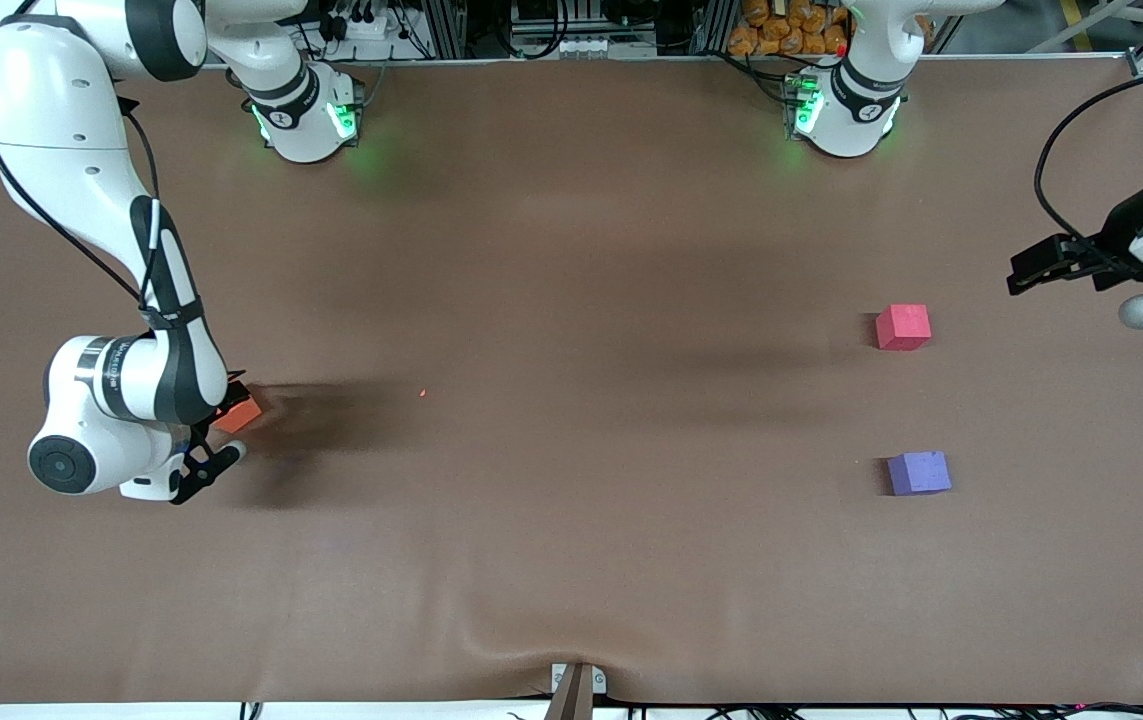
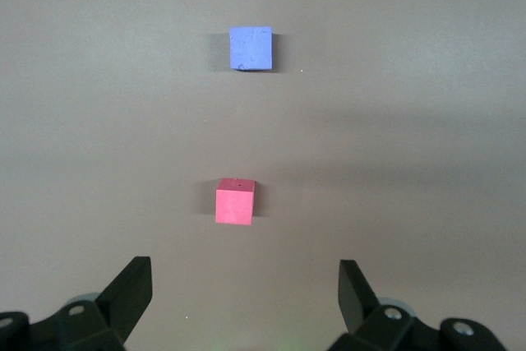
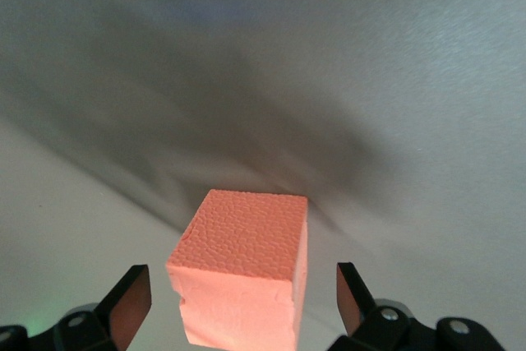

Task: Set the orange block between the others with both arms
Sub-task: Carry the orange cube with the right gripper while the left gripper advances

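The orange block (image 1: 241, 412) lies on the brown table at the right arm's end. My right gripper (image 1: 234, 420) is down around it, open, one finger on each side with a gap at both, as the right wrist view shows the orange block (image 3: 242, 273) between the fingers (image 3: 131, 302). The pinkish-red cube (image 1: 903, 327) and the purple-blue cube (image 1: 919, 472) sit apart at the left arm's end, the purple-blue one nearer the front camera. My left gripper (image 1: 1031, 268) hangs open and empty high above that end; its view shows the pinkish-red cube (image 2: 235, 201) and the purple-blue cube (image 2: 251, 48).
The brown table cover (image 1: 571, 300) has a raised crease (image 1: 521, 640) near the front edge. The two green-lit arm bases (image 1: 306, 120) (image 1: 843, 115) stand at the back edge. The right arm's wrist (image 1: 91, 430) hangs low beside the orange block.
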### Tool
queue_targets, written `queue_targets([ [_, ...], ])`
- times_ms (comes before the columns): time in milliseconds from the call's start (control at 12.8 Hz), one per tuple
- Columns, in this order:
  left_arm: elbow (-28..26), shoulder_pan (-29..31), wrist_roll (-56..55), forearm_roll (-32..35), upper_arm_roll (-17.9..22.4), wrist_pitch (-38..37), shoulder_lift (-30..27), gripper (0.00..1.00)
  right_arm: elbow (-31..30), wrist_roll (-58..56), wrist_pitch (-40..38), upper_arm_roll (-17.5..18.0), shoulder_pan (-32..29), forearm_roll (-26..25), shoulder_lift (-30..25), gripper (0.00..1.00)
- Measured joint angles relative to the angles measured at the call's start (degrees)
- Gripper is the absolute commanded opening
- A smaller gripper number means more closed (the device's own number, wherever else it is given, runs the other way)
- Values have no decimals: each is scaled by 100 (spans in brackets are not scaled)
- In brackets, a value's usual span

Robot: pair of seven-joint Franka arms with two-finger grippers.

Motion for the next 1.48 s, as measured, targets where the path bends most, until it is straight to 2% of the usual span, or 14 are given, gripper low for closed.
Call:
queue_targets([
  [234,4,-4,0,0,-6,40,21,100,-188,-2,27,5,35,0,26,100],
  [312,6,-5,0,0,-6,40,21,100,-207,-2,97,6,45,0,38,87],
  [390,6,-6,0,0,-7,41,21,100,-219,-2,224,6,52,0,40,65],
  [468,5,-6,0,0,-9,40,25,100,-220,-2,319,6,55,0,40,56],
  [546,4,-7,0,0,-10,41,40,100,-218,-2,368,6,56,0,40,52],
  [858,3,-13,0,0,-12,94,147,100,-112,-1,405,11,85,0,22,48],
  [1014,3,-20,0,0,-20,187,217,100,47,128,379,102,126,190,-17,48],
  [1248,3,-39,0,0,-65,271,285,100,150,1034,56,213,451,1276,-194,48],
  [1482,4,-52,0,0,-77,296,298,100,155,2244,-12,251,1244,2182,-283,48],
])
